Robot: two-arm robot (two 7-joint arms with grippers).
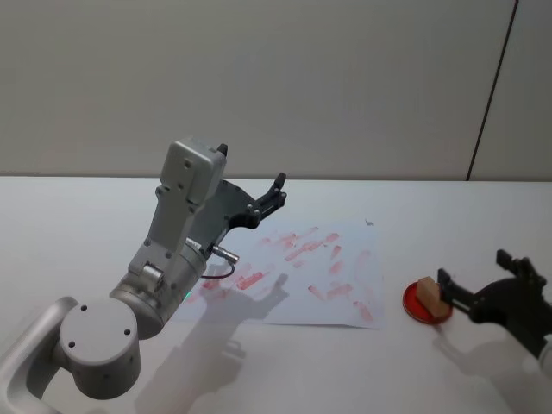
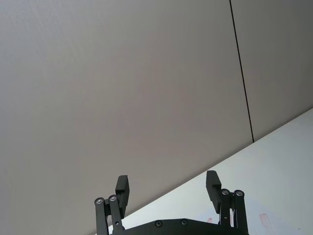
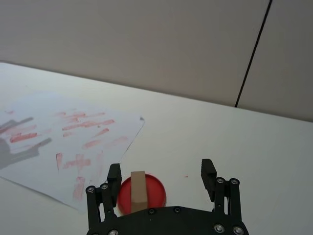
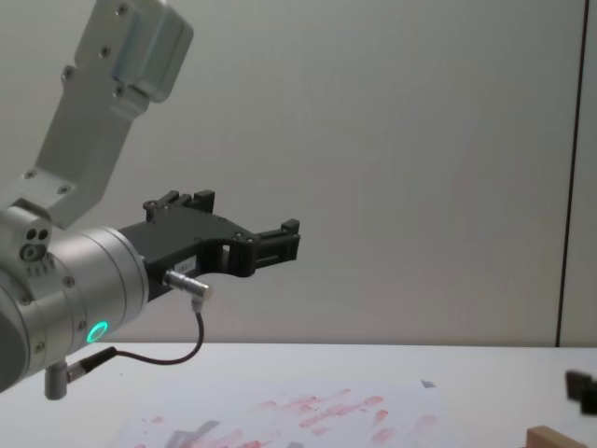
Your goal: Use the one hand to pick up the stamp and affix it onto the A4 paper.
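Currently: the stamp [image 1: 428, 296], a small rectangular block of pale bare wood, sits on a round red ink pad [image 1: 412, 308] on the matte white worktop [image 1: 86, 224]. The pad lies just beside the near right corner of the A4 paper [image 1: 355, 246], a flat white sheet smeared with red-pink prints. The right gripper [image 1: 473, 269], black and angular, is low by the pad, its jaws wide open with the block just beside one, not gripped; the left gripper [image 1: 278, 191], on a silver cylindrical wrist, is raised over the sheet's left part, jaws open and empty.
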